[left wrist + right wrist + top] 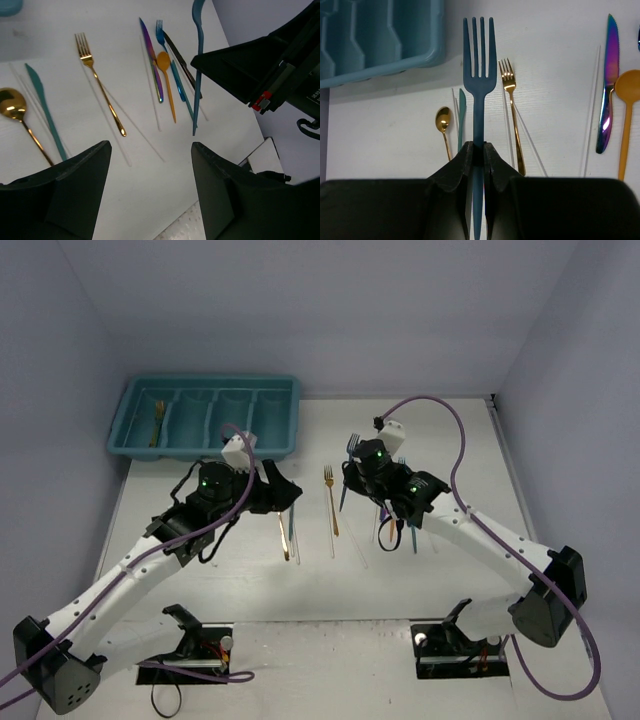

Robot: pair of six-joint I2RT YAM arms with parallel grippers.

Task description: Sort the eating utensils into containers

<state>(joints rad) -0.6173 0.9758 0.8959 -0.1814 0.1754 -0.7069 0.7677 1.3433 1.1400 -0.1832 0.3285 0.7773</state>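
**Operator:** Report the right gripper [478,150].

**Technician:** Its fingers are pressed together on the handle of a blue fork [478,75]. The tines point to the top of the right wrist frame.

**Operator:** And the left gripper [150,150]?

**Technician:** Its fingers are spread wide over the bare table [145,175].

**Operator:** List the utensils beyond it.

**Technician:** All lie on the table.
- At the left edge of the left wrist frame: gold spoon [12,105], with the teal knife [45,110] just beside it.
- Left of centre: gold fork [100,85].
- Upper centre, clustered: iridescent knife [152,60], orange spoon [167,80], second blue fork [161,35], black knife [175,50].
- Among them: pale sticks [155,112].

**Operator:** Where is the tray?

**Technician:** The teal tray [180,450] is at the upper left of the overhead frame. One gold utensil [157,420] lies in its leftmost compartment.
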